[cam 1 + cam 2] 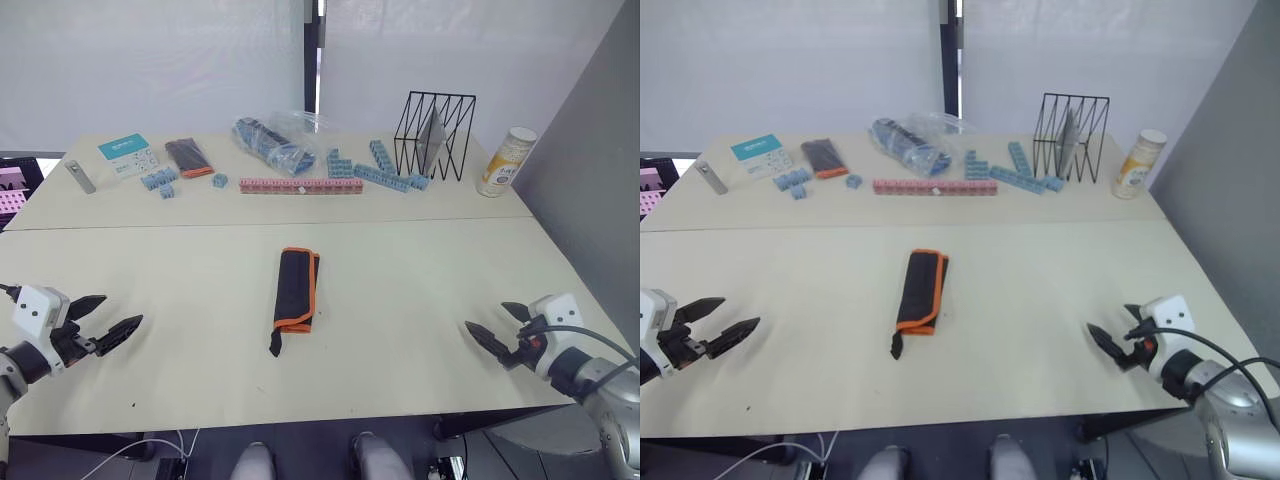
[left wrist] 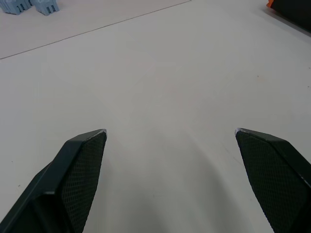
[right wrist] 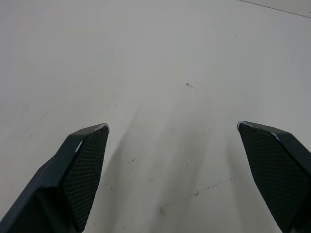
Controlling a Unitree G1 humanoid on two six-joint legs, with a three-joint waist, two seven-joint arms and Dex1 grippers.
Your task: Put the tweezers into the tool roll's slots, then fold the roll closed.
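We see the tool roll [image 1: 296, 289] folded shut, lying mid-table on the near board, long axis running near-to-far, orange edging along its right side and near end, black strap trailing off the near-left corner. No tweezers loose on the table that we can make out, slots hidden inside the fold.

Left gripper [image 1: 112, 321] sits low over the near-left part of the table [image 1: 420, 300], fingers spread apart, holding nothing. Right gripper [image 1: 492, 325] mirrors it near the near-right edge, fingers likewise apart and empty. Both well apart from the roll, bare tabletop between each gripper and it.

Wrist views agree: left fingers [image 2: 77, 170] and right fingers [image 3: 80, 165] wide apart over bare surface.

A seam runs left to right across the table just beyond the roll. Clutter is all on the far board: grey metal bar [image 1: 80, 176] far left, white-and-teal card [image 1: 128, 154], small black-and-orange case [image 1: 189, 157], blue blocks [image 1: 158, 181], pink strip [image 1: 300, 186], clear bag [image 1: 275, 138], black wire rack [image 1: 436, 135], can [image 1: 506, 161] far right.

Grey wall panel [image 1: 590, 180] closes in on the right side, close beside the table's right edge and the right arm
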